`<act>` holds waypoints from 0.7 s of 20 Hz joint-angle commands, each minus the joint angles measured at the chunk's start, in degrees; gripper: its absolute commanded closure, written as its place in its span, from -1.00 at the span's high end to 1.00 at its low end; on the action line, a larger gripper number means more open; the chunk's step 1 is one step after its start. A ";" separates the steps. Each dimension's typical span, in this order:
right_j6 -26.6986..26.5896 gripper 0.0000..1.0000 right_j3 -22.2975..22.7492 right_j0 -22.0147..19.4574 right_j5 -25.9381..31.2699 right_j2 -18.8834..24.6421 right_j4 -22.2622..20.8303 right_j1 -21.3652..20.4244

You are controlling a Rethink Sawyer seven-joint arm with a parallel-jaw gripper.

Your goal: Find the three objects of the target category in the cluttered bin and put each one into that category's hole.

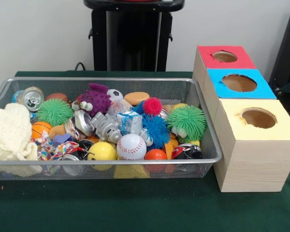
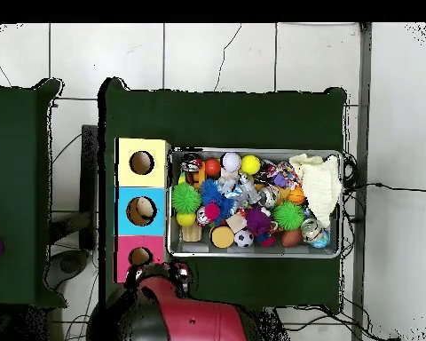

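Green table (image 1: 135, 208) is closest to the cam, w/ the wire bin (image 1: 111, 162) sitting on it, full of toys. At the bin's front-left corner is a big cream knit cloth (image 1: 9, 133). Touching it, right by the front wall, is a small cloth piece (image 1: 50, 145) w/ bright dots on it. Can't tell how many such pieces there are; the rest may be hidden under stuff. Near it are a yellow ball (image 1: 102, 151) and a baseball (image 1: 131, 146), side by side. A green spiky ball (image 1: 186, 121) sits at the bin's right end. Just beside that end is the yellow-top box, and its round hole (image 1: 258, 117) looks tan inside. Blue box (image 1: 239, 83) and red box (image 1: 224, 56) line up behind it. From above, the red arm (image 2: 199, 320) is at the robot's side of the table. Its gripper (image 2: 163, 272) is near the red box, well away from the cloth. Can't tell how its jaws stand.
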 commanded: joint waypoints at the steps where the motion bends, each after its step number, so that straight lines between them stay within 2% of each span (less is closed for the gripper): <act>1: 1.12 1.00 -3.58 -2.79 3.31 3.92 -2.41 5.51; 14: 3.56 1.00 -5.27 -2.28 -1.46 4.59 -3.04 10.68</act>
